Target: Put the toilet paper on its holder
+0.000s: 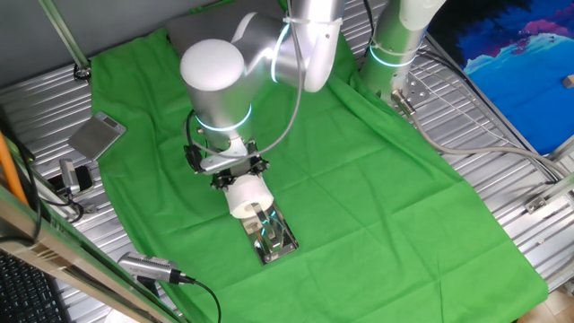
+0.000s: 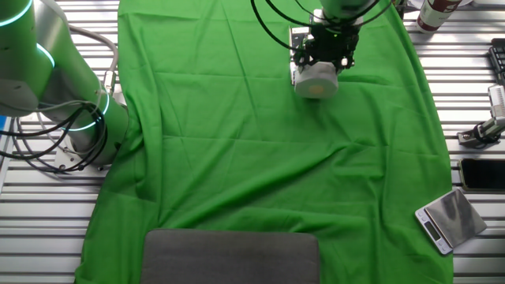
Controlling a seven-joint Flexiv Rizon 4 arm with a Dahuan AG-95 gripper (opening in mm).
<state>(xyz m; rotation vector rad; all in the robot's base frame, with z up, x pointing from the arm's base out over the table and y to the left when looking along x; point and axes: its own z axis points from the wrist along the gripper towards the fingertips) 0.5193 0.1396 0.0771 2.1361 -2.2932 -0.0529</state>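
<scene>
Gripping the toilet paper [image 1: 247, 197] from above, the gripper [image 1: 235, 172] has its fingers closed against the sides of the white roll. The roll is held above one end of the holder [image 1: 272, 236], a shiny chrome plate lying on the green cloth [image 1: 377, 188], and its round face with the small hole is turned toward the plate. From the other fixed view the roll [image 2: 316, 80] hangs below the gripper [image 2: 325, 52], which hides most of the holder.
</scene>
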